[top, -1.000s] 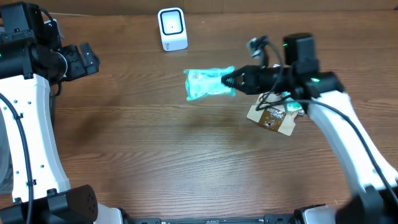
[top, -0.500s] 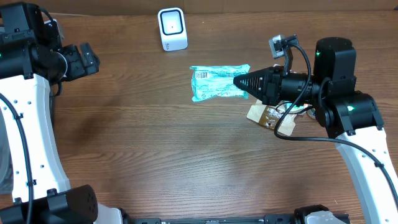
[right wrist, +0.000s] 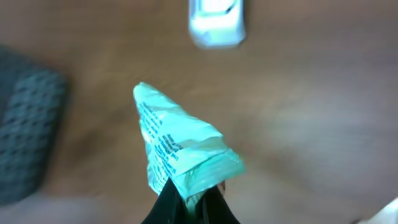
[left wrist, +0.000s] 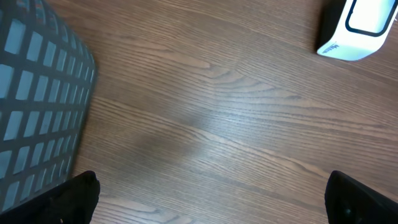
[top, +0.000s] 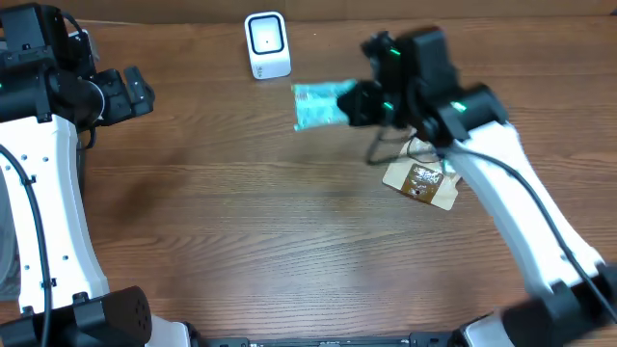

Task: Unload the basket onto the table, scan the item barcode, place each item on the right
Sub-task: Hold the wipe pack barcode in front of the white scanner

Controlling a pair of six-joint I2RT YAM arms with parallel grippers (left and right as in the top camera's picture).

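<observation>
**Right gripper** [top: 359, 103]: the jaws are closed together on one end of the teal packet [top: 316, 104]. In the right wrist view the two dark fingertips [right wrist: 168, 202] pinch the crimped end of the packet, and the rest of it extends straight out ahead of them, clear of the table [top: 241, 222]. Printed text runs along the face turned to the wrist camera; no barcode can be made out there, as the view is blurred.

**Task item position:** the teal packet is held in the air, projecting from the right fingertips toward the scanner [top: 267, 44]. The white scanner stands upright on the table, ahead of the packet's free end and a little to one side. Packet and scanner are near one another but apart.

**Left gripper** [top: 133, 92]: the jaws stand wide apart and hold nothing. In the left wrist view only the two dark fingertips [left wrist: 71, 199] show, at the bottom corners, with bare wood between them. The scanner lies far ahead of this gripper, at the upper right of its view.

**Containers:** a grey mesh basket [left wrist: 37, 93] stands just beside the left gripper, on its left side. Only the outer wall shows, so its contents cannot be determined.

**Other items:** a brown packet [top: 424, 183] lies flat on the table behind the right gripper, under the arm.
</observation>
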